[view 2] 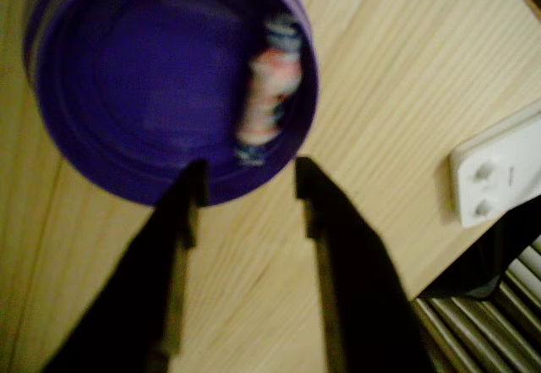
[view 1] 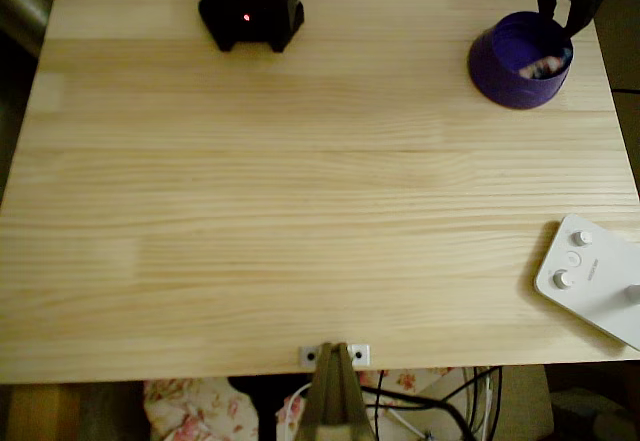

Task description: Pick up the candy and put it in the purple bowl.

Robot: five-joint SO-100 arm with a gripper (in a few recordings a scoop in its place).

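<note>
Pincer (view 2: 245,191) slightly open and empty in the wrist view, its two dark fingers (view 2: 182,212) hanging just over the near lip of the purple bowl (view 2: 110,102). And look where the candy (view 2: 269,85) is: inside the bowl, lying against the right-hand inner wall, just beyond the fingertips and a touch right of centre between them. Its long axis runs away from the pincer, roughly in line with the fingers, with one twisted bluish end toward the tips and the other deeper in.

From overhead, the bowl (view 1: 500,76) sits at the far right corner of the wooden table (view 1: 300,211), with a bit of the sweet (view 1: 545,64) showing at its right inner side. A white button-topped device (view 1: 590,281) lies at the near right edge, well apart from the bowl.

My read: the drop looks done. What's left is pulling the arm clear without nudging that rim.
</note>
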